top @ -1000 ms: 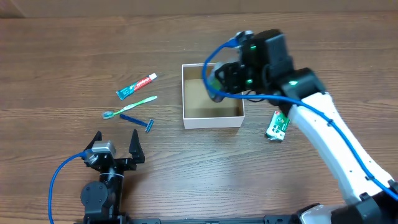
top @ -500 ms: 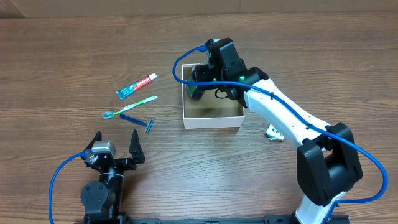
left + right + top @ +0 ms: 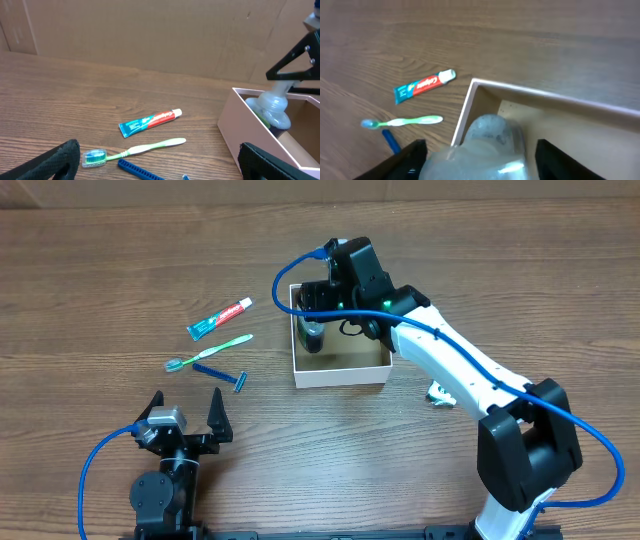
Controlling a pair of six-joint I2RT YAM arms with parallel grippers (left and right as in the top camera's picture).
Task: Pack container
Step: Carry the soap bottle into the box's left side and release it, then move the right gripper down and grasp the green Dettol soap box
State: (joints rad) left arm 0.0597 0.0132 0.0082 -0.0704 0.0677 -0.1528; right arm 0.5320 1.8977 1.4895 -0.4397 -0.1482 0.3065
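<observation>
Toward the counter's far edge, right jaws release a clear bottle [image 3: 312,335] inside the container [image 3: 340,376] (hugging its left wall, likely to spare room); left jaws gape idle front-left.

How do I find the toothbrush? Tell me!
Find the white box on the table and look left of it, where three small things lie. The toothbrush is the middle one, thin and light green, between the toothpaste tube and the dark blue razor.
</observation>
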